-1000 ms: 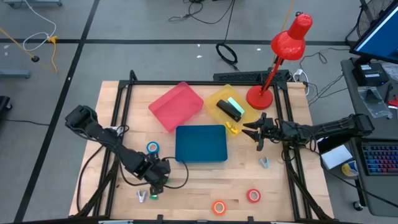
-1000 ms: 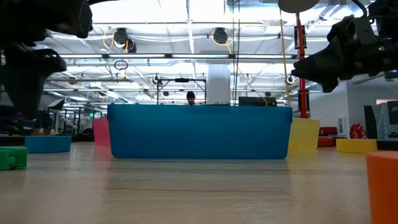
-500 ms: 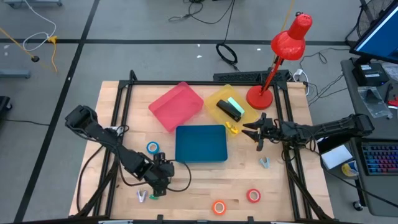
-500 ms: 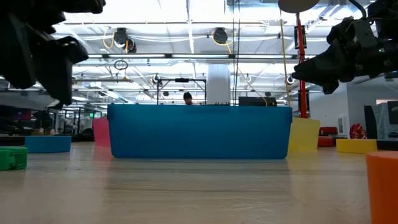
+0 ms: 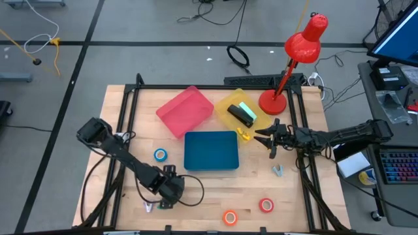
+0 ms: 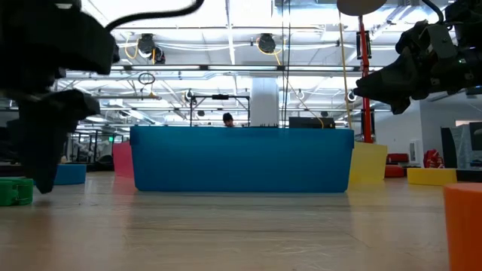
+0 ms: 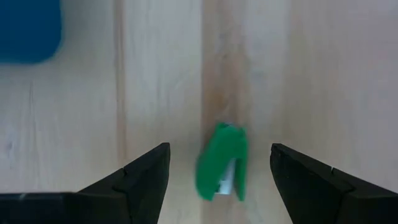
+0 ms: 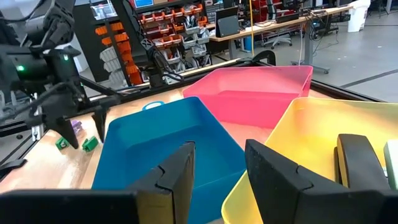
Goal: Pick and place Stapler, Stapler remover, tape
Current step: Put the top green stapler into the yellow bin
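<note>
Your left gripper (image 7: 217,163) hangs over the wooden surface (image 5: 215,189) with its jaws spread wide and nothing between them; in the left wrist view the green staple remover (image 7: 222,162) lies flat in the gap, touching neither finger, its long axis running along the wood grain, away from the camera. Against the blue bin (image 5: 211,150) as your landmark, that remover (image 5: 162,205) sits near the front edge, off the bin's front left corner, with a second pale remover (image 5: 149,206) just beside it. Your right gripper (image 5: 269,140) hovers just off the blue bin's right side, between it and the red lamp (image 5: 287,62); its jaws stand partly open and empty, pointing toward the bin. The black stapler (image 5: 241,115) lies in the yellow bin (image 5: 226,102), which touches the blue bin's far right corner, its long axis slanting across that bin. The blue tape (image 5: 160,155) lies flat just left of the blue bin; the orange tape (image 5: 229,217) and red tape (image 5: 266,205) lie flat in front of it toward the right, and a third remover (image 5: 278,171) sits off its front right corner.
</note>
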`<state>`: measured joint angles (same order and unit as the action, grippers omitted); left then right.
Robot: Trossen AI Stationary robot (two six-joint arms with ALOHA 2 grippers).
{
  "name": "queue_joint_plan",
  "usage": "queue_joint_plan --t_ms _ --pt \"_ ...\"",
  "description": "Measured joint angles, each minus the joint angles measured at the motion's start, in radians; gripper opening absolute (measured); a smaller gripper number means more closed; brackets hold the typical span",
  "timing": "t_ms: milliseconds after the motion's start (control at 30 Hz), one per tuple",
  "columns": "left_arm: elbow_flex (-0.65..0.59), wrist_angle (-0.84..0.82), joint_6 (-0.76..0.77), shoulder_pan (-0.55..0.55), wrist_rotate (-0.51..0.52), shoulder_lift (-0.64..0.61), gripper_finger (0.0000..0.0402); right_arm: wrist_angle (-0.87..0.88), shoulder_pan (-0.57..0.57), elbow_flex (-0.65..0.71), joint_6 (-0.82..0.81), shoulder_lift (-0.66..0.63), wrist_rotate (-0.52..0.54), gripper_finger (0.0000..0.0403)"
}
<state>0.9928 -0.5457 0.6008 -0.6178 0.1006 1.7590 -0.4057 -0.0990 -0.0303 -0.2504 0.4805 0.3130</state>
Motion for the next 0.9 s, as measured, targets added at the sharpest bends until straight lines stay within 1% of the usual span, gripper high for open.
queue_joint_plan --t_ms 200,433,900 --pt "0.001 -0.011 0.003 -0.003 0.006 0.019 0.0273 0.000 0.000 0.000 -0.055 0.000 0.000 0.0134" --pt "0.002 -0.081 -0.001 -0.025 -0.014 0.019 0.0273 0.001 0.000 0.000 -0.058 0.000 0.000 0.0134" --pt "0.002 -0.093 -0.002 -0.032 -0.020 0.019 0.0269 0.000 0.000 0.000 -0.078 0.000 0.000 0.0134"
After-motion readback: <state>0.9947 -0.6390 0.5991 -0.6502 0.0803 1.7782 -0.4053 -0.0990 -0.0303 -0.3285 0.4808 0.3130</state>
